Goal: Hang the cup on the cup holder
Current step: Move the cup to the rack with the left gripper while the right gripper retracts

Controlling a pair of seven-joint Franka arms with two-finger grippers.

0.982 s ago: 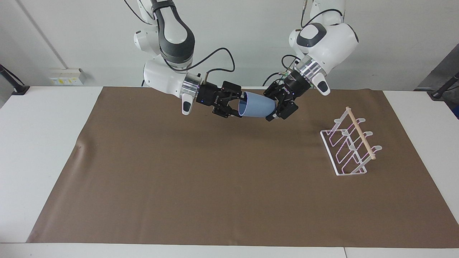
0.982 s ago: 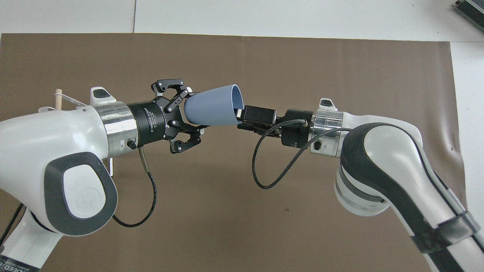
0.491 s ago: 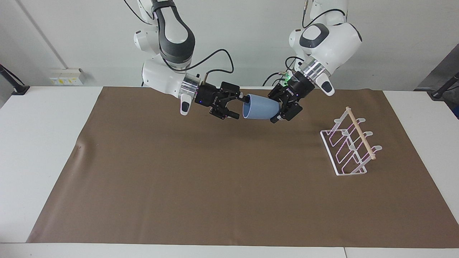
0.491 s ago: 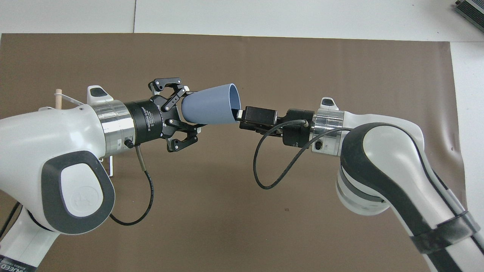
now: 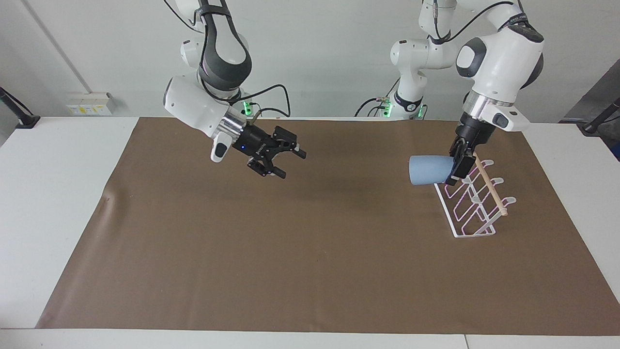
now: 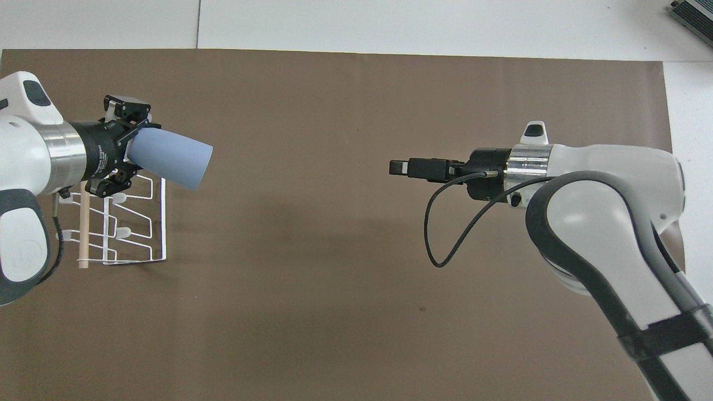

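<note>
Left gripper (image 5: 457, 167): gripping the cup by its narrow base, fingers clamped on it, hovering over the end of the holder farther from the robots.
Cup (image 5: 428, 169): light blue, lying on its side in the air, its open mouth pointing toward the middle of the table; in the overhead view the cup (image 6: 170, 157) is jutting out past the holder's edge.
Holder (image 5: 472, 201): white wire rack with a wooden dowel along its top, standing on the mat at the left arm's end of the table; whether the cup is touching a prong cannot be told.
Right gripper (image 5: 286, 162): hanging in the air over the mat toward the right arm's end, fingers spread wide and holding nothing; in the overhead view the right gripper (image 6: 398, 166) is pointing toward the cup, well apart from it.
Mat (image 5: 310, 252): brown sheet covering most of the white table (image 5: 53, 194).
Writing: white lettering is showing on the black collar of the left gripper (image 6: 129, 146) in the overhead view, too small to read.
</note>
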